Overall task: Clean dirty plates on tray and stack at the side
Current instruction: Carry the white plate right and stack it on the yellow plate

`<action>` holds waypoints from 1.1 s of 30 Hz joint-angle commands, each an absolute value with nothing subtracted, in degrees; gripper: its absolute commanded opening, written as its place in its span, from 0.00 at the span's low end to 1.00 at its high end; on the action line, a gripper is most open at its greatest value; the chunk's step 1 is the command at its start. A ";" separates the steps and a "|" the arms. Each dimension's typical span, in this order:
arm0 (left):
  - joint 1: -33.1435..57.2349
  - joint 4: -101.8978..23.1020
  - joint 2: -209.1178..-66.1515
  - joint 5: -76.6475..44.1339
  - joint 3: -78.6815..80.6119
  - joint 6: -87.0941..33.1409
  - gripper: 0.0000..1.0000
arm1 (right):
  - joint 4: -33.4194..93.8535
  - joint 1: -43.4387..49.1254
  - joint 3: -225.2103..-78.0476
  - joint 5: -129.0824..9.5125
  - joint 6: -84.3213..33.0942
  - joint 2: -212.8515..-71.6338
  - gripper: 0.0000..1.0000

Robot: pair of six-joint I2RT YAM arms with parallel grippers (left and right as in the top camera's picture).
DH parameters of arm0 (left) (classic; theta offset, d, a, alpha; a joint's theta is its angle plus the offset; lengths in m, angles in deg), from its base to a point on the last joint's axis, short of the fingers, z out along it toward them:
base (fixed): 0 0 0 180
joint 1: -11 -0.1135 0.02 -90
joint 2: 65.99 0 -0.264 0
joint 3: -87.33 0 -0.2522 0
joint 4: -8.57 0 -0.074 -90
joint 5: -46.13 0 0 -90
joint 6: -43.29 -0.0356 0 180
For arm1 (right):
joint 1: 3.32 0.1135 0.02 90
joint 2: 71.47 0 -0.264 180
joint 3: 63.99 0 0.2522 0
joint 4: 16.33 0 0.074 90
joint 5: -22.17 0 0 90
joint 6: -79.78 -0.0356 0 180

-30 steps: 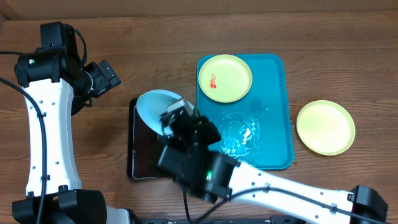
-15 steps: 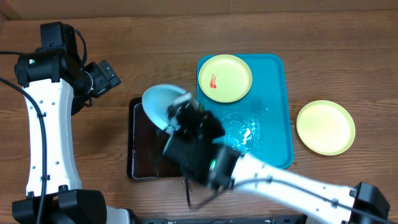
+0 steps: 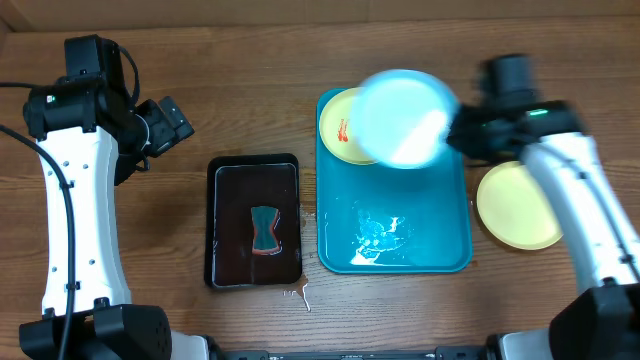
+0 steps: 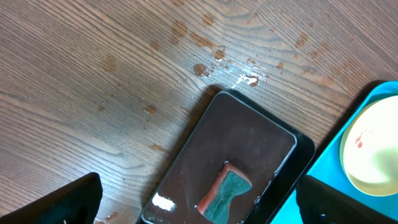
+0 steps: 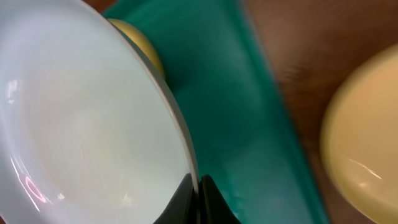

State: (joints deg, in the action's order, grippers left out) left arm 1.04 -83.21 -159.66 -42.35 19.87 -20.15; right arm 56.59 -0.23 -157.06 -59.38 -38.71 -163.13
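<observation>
My right gripper [image 3: 455, 130] is shut on the rim of the light blue plate [image 3: 402, 116] and holds it in the air above the top of the turquoise tray [image 3: 440, 220]. In the right wrist view my fingers [image 5: 198, 193] pinch that plate [image 5: 81, 124] at its edge. A pale yellow-green plate with a red smear [image 3: 340, 125] lies on the tray, partly hidden under the blue one. Another yellow-green plate [image 3: 515, 205] lies on the table right of the tray. My left gripper [image 4: 199, 214] is open and empty, high above the table, left of the black tray's far end.
A small black tray [image 3: 255, 235] with a red-edged green sponge [image 3: 264, 231] sits left of the turquoise tray. Water drops [image 3: 378, 238] lie on the turquoise tray's near half. Small wet spots mark the wood near the black tray.
My right arm swung the blue plate from over the black tray rightward to above the turquoise tray's top. The sponge is now uncovered. The left arm has not moved.
</observation>
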 commanded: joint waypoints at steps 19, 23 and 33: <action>0.89 -83.12 -159.52 -42.79 20.57 -21.24 1.00 | 49.07 -32.03 -131.03 -64.17 -38.92 -161.09 0.04; 0.89 -83.12 -159.52 -42.79 20.59 -21.24 1.00 | 53.22 -32.05 -135.42 -64.39 -38.75 -160.09 0.04; 0.89 -83.12 -159.50 -42.79 20.59 -21.24 1.00 | 59.80 -32.05 -142.98 -65.43 -38.79 -153.38 0.04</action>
State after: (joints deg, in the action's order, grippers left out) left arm 1.04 -83.21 -159.66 -42.38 19.87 -20.15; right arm 59.80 -31.79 -141.69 -63.86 -38.66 -155.52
